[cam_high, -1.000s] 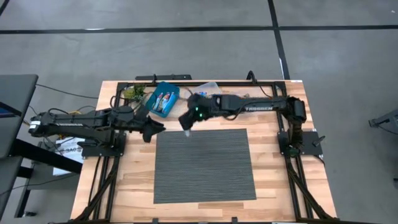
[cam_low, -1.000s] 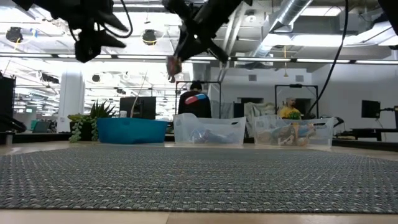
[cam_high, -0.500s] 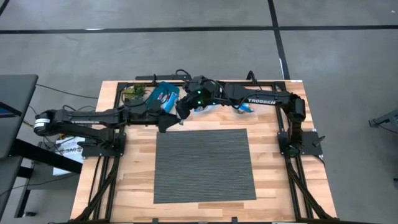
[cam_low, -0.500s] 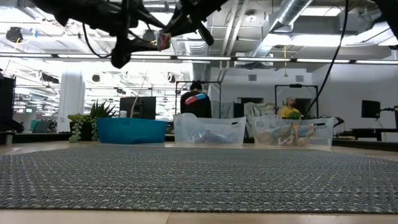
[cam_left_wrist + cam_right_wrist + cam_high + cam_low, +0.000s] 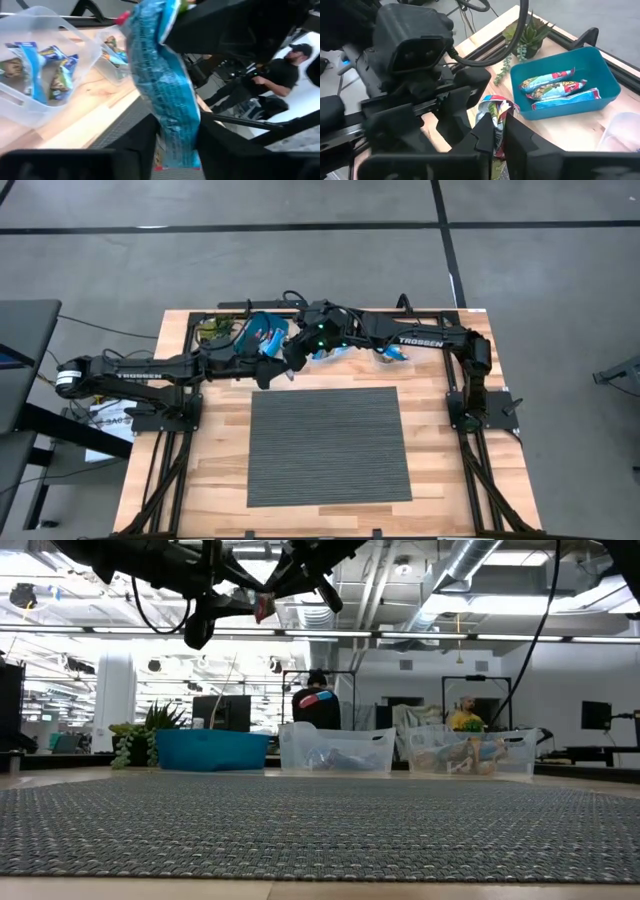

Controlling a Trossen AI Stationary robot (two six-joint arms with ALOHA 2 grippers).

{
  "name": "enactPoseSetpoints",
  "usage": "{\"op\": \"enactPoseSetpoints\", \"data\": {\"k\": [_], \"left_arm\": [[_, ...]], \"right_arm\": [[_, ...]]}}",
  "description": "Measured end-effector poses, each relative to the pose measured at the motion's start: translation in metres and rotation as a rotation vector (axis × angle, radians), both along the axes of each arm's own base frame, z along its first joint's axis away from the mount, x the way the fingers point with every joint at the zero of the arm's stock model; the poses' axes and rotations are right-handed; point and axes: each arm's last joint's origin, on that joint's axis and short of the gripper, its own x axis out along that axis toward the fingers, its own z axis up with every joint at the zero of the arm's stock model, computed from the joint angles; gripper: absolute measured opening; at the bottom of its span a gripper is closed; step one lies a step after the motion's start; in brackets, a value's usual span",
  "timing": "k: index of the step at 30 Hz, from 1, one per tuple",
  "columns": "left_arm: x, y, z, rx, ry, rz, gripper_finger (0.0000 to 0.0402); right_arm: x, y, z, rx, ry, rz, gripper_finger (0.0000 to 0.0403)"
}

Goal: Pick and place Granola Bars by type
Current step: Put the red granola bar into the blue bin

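Two pincers: both meet in the air above the far left corner of the grey mat (image 5: 330, 445), just short of the teal bin (image 5: 262, 335) by the worktop's (image 5: 200, 480) far edge.
Right pincer (image 5: 495, 135): clamped on the upper end of one blue granola bar (image 5: 170, 100), which hangs down from it.
Left pincer (image 5: 176, 145): its two fingers stand on either side of the bar's lower end and seem to press on both edges, so I read it as clamped on the bar too.
Bar's place: off the worktop, high in the low view, shared between the two arms.
Just changed: a second ago the left pincer hung well apart from the right; it has since come across and taken hold, while the right carried the bar toward the far edge.
Meaning for the task: a hand-over looks under way, with the left arm likely to carry.
Other bars: several lie in the teal bin, more in the clear bins (image 5: 30, 30).
Risk: the slick wrapper may slip if the right lets go early.
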Motion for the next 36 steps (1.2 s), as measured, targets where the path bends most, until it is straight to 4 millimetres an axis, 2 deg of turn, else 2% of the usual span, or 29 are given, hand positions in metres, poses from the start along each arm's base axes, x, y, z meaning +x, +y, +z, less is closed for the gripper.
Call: {"op": "enactPoseSetpoints", "data": {"k": [5, 8, 13, 15, 18, 24, 27, 36], "left_arm": [[-0.001, 0.001, -0.003, 0.034, 0.042, 0.03, 0.0036], [-0.003, 0.002, -0.007, 0.047, 0.089, 0.078, 0.0013], [-0.009, 0.015, -0.014, 0.033, 0.185, 0.202, 0.0026], [-0.013, 0.022, -0.019, 0.021, 0.243, 0.241, 0.0026], [-0.021, 0.036, -0.027, 0.005, 0.317, 0.322, 0.0014], [-0.043, 0.066, -0.04, -0.038, 0.473, 0.463, 0.0015], [-0.052, 0.077, -0.043, -0.049, 0.516, 0.469, 0.0028], [-0.05, 0.091, -0.053, 0.023, 0.588, 0.395, 0.007]], "right_arm": [[-0.002, -0.003, 0.002, 0.017, -0.005, 0.03, 0.0032], [-0.002, -0.005, 0.002, 0.027, -0.006, 0.07, 0.0039], [-0.009, -0.009, 0.005, -0.018, 0.021, 0.16, 0.0053], [-0.019, -0.009, 0.009, -0.033, 0.08, 0.188, 0.0059], [-0.029, -0.008, 0.027, -0.08, 0.093, 0.222, 0.0066], [-0.041, -0.005, 0.033, -0.133, 0.22, 0.245, 0.0068], [-0.045, -0.002, 0.034, -0.145, 0.269, 0.255, 0.0068], [-0.045, 0.006, 0.033, -0.181, 0.293, 0.285, 0.0069]]}}
